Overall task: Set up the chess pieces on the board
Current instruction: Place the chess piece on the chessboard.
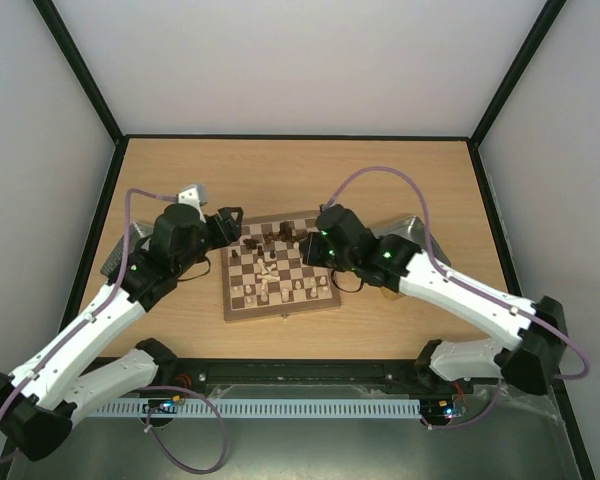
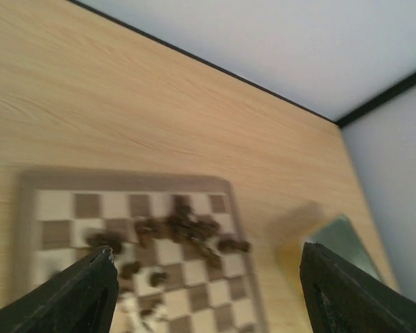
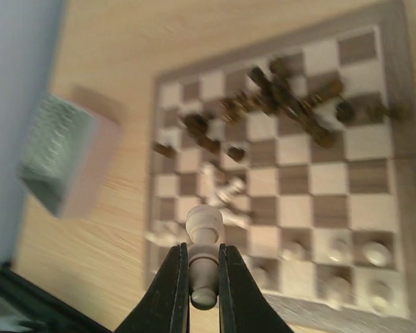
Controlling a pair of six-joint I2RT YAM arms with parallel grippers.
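The chessboard (image 1: pixel 278 304) lies mid-table, with dark pieces (image 1: pixel 283 237) heaped along its far rows and cream pieces (image 1: pixel 265 272) scattered and partly standing on the near rows. My right gripper (image 3: pixel 202 267) is shut on a cream chess piece (image 3: pixel 204 239) and holds it above the board (image 3: pixel 347 177); in the top view the right gripper (image 1: pixel 318 238) hovers over the board's far right part. My left gripper (image 1: pixel 230 226) is open and empty above the board's far left corner. In the left wrist view its fingers (image 2: pixel 83 295) stand wide apart over the blurred board (image 2: pixel 125 184) and dark pieces (image 2: pixel 184 229).
A grey metal tray (image 1: pixel 408 230) lies right of the board, partly under the right arm; it also shows in the left wrist view (image 2: pixel 340 239). Another grey tray (image 1: pixel 187 195) lies left of the board and shows in the right wrist view (image 3: pixel 55 152). Black-edged walls surround the table.
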